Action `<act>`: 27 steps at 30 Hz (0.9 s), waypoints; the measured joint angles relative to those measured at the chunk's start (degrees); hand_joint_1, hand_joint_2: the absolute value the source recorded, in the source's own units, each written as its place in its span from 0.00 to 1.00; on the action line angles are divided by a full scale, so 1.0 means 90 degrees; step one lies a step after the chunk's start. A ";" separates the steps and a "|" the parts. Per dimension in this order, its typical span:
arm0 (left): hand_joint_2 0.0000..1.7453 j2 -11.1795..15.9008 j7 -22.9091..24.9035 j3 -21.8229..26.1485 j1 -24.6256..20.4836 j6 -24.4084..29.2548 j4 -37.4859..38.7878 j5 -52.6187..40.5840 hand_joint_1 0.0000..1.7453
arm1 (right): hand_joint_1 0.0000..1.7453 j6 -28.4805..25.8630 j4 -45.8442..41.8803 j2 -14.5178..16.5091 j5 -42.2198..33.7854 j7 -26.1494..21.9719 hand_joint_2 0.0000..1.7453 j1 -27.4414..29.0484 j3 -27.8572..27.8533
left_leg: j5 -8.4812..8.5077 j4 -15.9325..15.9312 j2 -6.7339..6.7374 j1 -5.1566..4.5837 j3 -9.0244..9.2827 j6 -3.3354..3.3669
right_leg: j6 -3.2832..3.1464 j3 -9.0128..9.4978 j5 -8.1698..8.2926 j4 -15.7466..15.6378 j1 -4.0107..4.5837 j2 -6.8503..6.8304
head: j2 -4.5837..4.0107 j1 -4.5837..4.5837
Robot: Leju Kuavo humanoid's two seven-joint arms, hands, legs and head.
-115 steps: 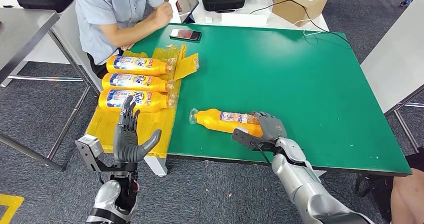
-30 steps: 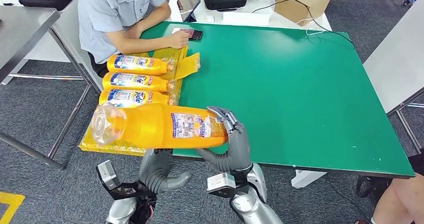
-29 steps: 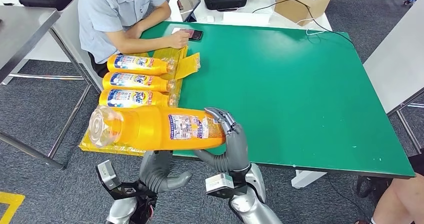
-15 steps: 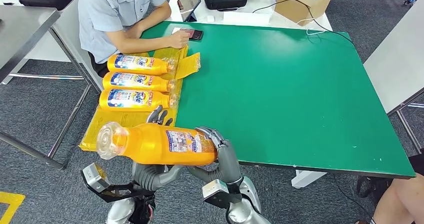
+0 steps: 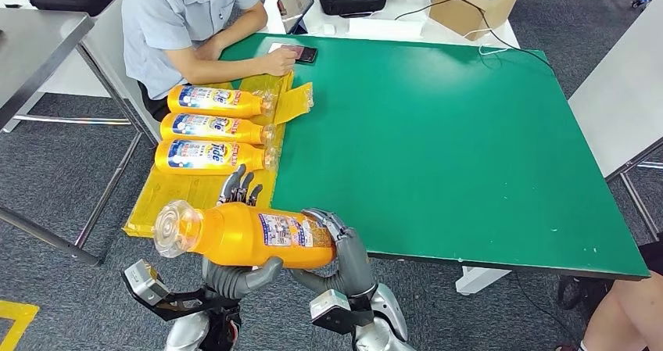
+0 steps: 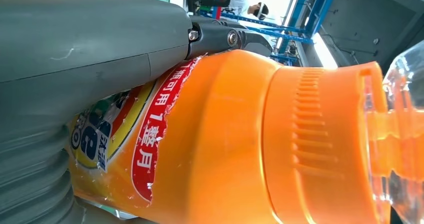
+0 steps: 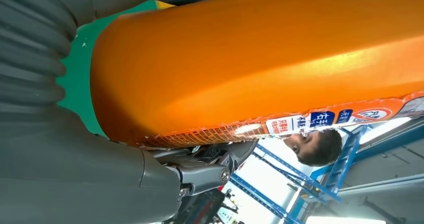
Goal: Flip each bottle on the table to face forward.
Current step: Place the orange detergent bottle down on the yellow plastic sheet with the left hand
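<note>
An orange bottle [image 5: 250,235] with a clear cap [image 5: 176,227] hangs level in the air over the table's near left corner, cap toward the left and its small-print label up. My right hand [image 5: 348,251] grips its base end. My left hand [image 5: 234,271] cups its middle from below, with the fingers [image 5: 238,188] reaching up behind it. The left wrist view shows the bottle's [image 6: 225,144] shoulder and cap against the left hand [image 6: 75,59]. In the right wrist view the bottle's [image 7: 260,59] body lies in the right hand [image 7: 65,159]. Three more bottles [image 5: 211,128] lie in a row, blue labels up.
The three bottles rest on a yellow plastic sheet [image 5: 168,202] at the left edge of the green table [image 5: 453,132]. A person [image 5: 172,23] sits at the far left corner with a hand by a phone [image 5: 295,52]. A cardboard box [image 5: 469,3] stands beyond.
The bottle left the tabletop in my right hand, came toward me and to the left, and has sunk a little since. My left hand rose from below and cupped it.
</note>
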 joint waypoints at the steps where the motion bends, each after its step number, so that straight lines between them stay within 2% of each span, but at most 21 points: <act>1: 1.00 -0.0001 0.0000 0.0003 0.0000 0.0001 0.0001 -0.0001 0.00 | 1.00 0.0000 0.0007 0.0004 0.0000 0.0000 1.00 0.0000 0.0000 | 0.0000 0.0000 0.0000 0.0000 0.0000 0.0000 | 0.0000 0.0000 0.0000 0.0000 0.0000 0.0000 | 0.0000 0.0001; 6: 1.00 -0.0007 0.0197 0.0034 0.0000 -0.0143 0.0009 0.0243 0.00 | 1.00 0.0179 0.0035 0.0013 -0.0080 0.0000 1.00 0.0002 0.0006 | 0.0000 0.0000 0.0000 0.0000 0.0000 0.0000 | 0.0000 0.0000 0.0000 0.0000 -0.0001 0.0000 | 0.0000 -0.0001; 7: 1.00 -0.0009 0.0289 0.0041 0.0000 -0.0261 0.0021 0.0373 0.22 | 1.00 0.0208 0.0036 0.0013 -0.0070 0.0000 1.00 0.0002 0.0015 | 0.0000 0.0000 0.0000 0.0000 0.0000 0.0000 | 0.0000 0.0000 0.0000 0.0000 -0.0001 0.0000 | 0.0000 -0.0001; 10: 1.00 -0.0011 0.0540 0.0052 0.0000 -0.0724 0.0115 0.0783 0.97 | 1.00 0.0203 0.0036 0.0016 0.0021 0.0000 1.00 0.0001 0.0052 | 0.0000 0.0000 0.0000 0.0000 0.0000 0.0000 | 0.0000 0.0000 0.0000 0.0000 0.0000 0.0000 | 0.0000 -0.0001; 11: 1.00 -0.0013 0.0625 0.0051 -0.0001 -0.0883 0.0163 0.0912 1.00 | 1.00 0.0188 0.0036 0.0019 0.0044 0.0000 1.00 -0.0001 0.0056 | 0.0000 0.0000 0.0000 0.0000 0.0000 0.0000 | 0.0000 0.0000 0.0000 0.0000 0.0000 0.0000 | 0.0000 0.0000; 14: 1.00 -0.0021 0.0838 0.0050 -0.0015 -0.1267 0.0318 0.1227 1.00 | 1.00 0.0125 0.0033 0.0025 0.0094 -0.0001 1.00 -0.0005 0.0056 | 0.0000 0.0000 0.0001 0.0000 0.0000 0.0000 | 0.0000 0.0000 0.0000 0.0000 0.0000 0.0000 | 0.0000 -0.0001; 18: 1.00 -0.0021 0.0910 0.0053 -0.0059 -0.1448 0.0462 0.1402 1.00 | 1.00 0.0098 0.0031 0.0023 0.0104 -0.0002 1.00 -0.0004 0.0056 | 0.0000 0.0000 0.0000 0.0000 0.0000 0.0000 | 0.0000 0.0000 0.0000 0.0000 0.0000 0.0000 | 0.0000 -0.0001; 19: 1.00 -0.0021 0.0932 0.0055 -0.0071 -0.1479 0.0488 0.1452 1.00 | 0.96 0.0098 0.0031 0.0021 0.0104 -0.0002 1.00 -0.0004 0.0056 | 0.0000 0.0000 0.0000 0.0000 0.0000 0.0000 | 0.0000 0.0000 0.0000 0.0000 0.0000 0.0000 | 0.0000 -0.0001; 21: 1.00 -0.0021 0.0988 0.0064 -0.0095 -0.1558 0.0531 0.1557 1.00 | 0.95 0.0126 0.0031 0.0017 0.0083 -0.0002 1.00 -0.0003 0.0055 | 0.0000 0.0000 0.0000 0.0000 0.0000 0.0000 | 0.0000 0.0000 0.0000 0.0000 0.0000 0.0000 | 0.0000 -0.0001; 25: 1.00 -0.0021 0.1036 0.0104 -0.0069 -0.1620 0.0560 0.1660 1.00 | 1.00 0.0596 0.0038 0.0015 -0.0107 -0.0002 1.00 -0.0002 0.0036 | 0.0000 0.0000 0.0002 0.0000 0.0000 0.0000 | 0.0000 0.0000 0.0000 0.0000 0.0000 0.0000 | 0.0000 0.0000; 26: 1.00 -0.0021 0.1063 0.0123 -0.0048 -0.1640 0.0567 0.1745 1.00 | 0.94 0.0705 0.0038 0.0016 -0.0121 -0.0002 1.00 -0.0001 0.0032 | 0.0000 0.0000 0.0002 0.0000 0.0000 0.0000 | 0.0000 0.0000 0.0000 0.0000 0.0000 0.0000 | 0.0000 0.0000; 27: 1.00 -0.0021 0.1102 0.0146 -0.0030 -0.1672 0.0579 0.1857 1.00 | 0.70 0.0779 0.0038 0.0018 -0.0126 -0.0002 1.00 -0.0001 0.0030 | 0.0000 0.0000 0.0001 0.0000 0.0000 0.0000 | 0.0000 -0.0001 0.0000 0.0000 0.0000 0.0000 | 0.0000 0.0000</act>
